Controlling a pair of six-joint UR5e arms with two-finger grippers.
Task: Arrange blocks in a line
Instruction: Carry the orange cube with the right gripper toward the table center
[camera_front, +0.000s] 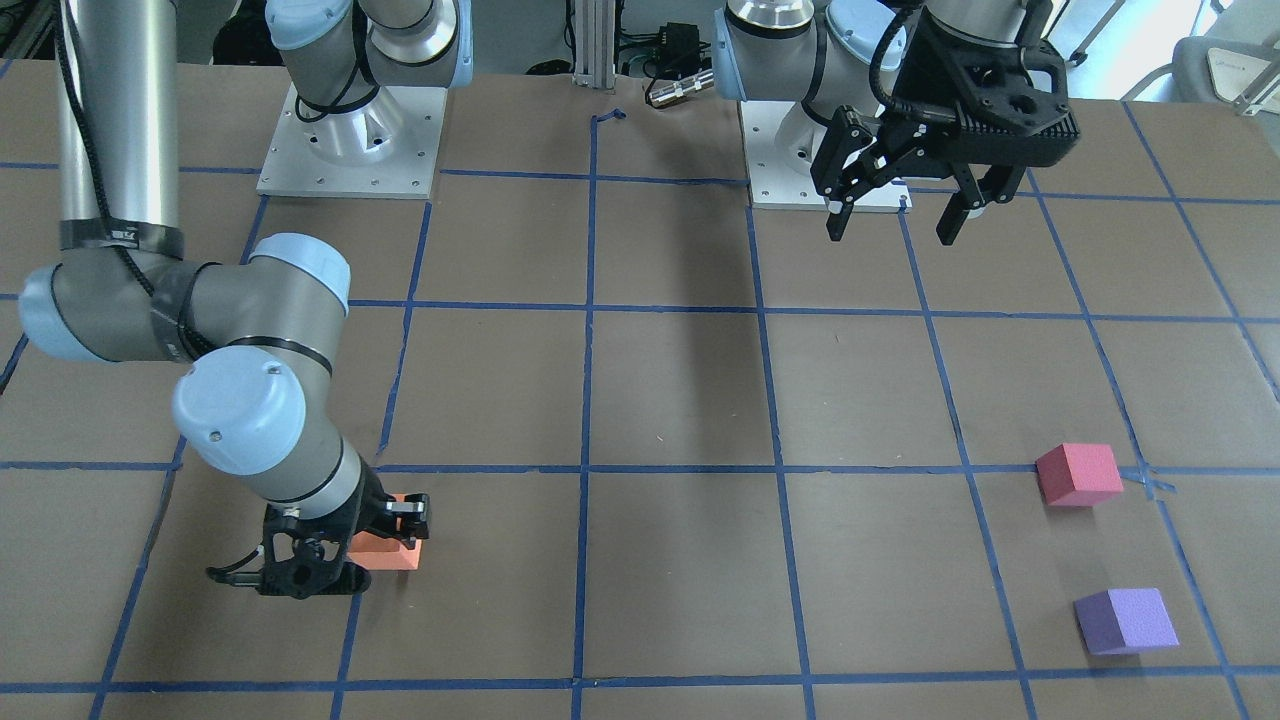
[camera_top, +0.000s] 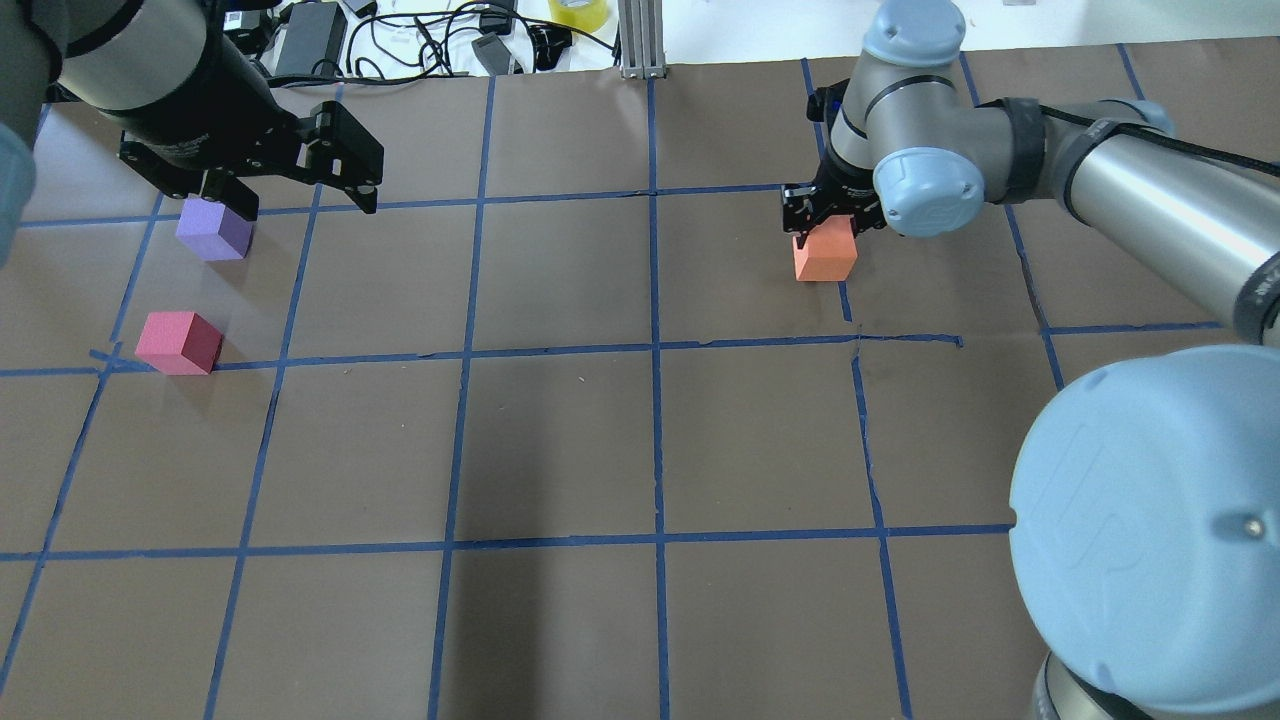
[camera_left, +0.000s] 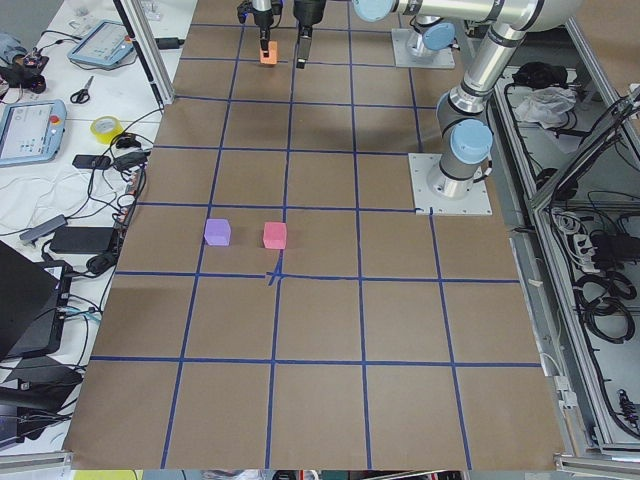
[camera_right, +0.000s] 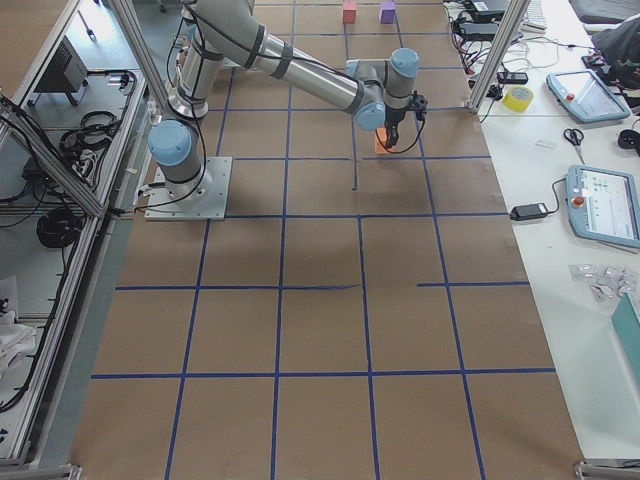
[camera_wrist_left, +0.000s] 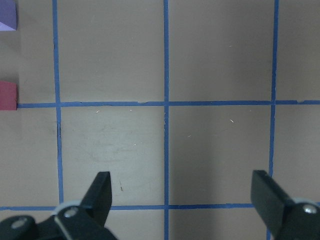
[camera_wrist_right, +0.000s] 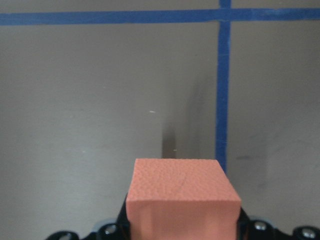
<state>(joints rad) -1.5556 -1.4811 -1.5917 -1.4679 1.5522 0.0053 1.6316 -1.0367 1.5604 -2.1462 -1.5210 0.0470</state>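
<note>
My right gripper (camera_top: 822, 228) is shut on the orange block (camera_top: 826, 252), low at the table on the right side; the front view shows the block (camera_front: 395, 552) between the fingers. In the right wrist view the orange block (camera_wrist_right: 182, 192) fills the gap between the jaws. The reddish-pink block (camera_top: 180, 342) and the purple block (camera_top: 215, 231) sit apart on the table at the left. My left gripper (camera_top: 300, 198) is open and empty, raised high above the table. Its wrist view shows both fingers (camera_wrist_left: 100, 195) spread wide, with the pink block (camera_wrist_left: 7, 95) and the purple block (camera_wrist_left: 7, 20) at the left edge.
The brown table carries a grid of blue tape lines (camera_top: 655, 345). Cables, power bricks and a tape roll (camera_top: 578, 12) lie beyond the far edge, by an aluminium post (camera_top: 640, 40). The two arm bases (camera_front: 350, 140) stand at the robot's side of the table.
</note>
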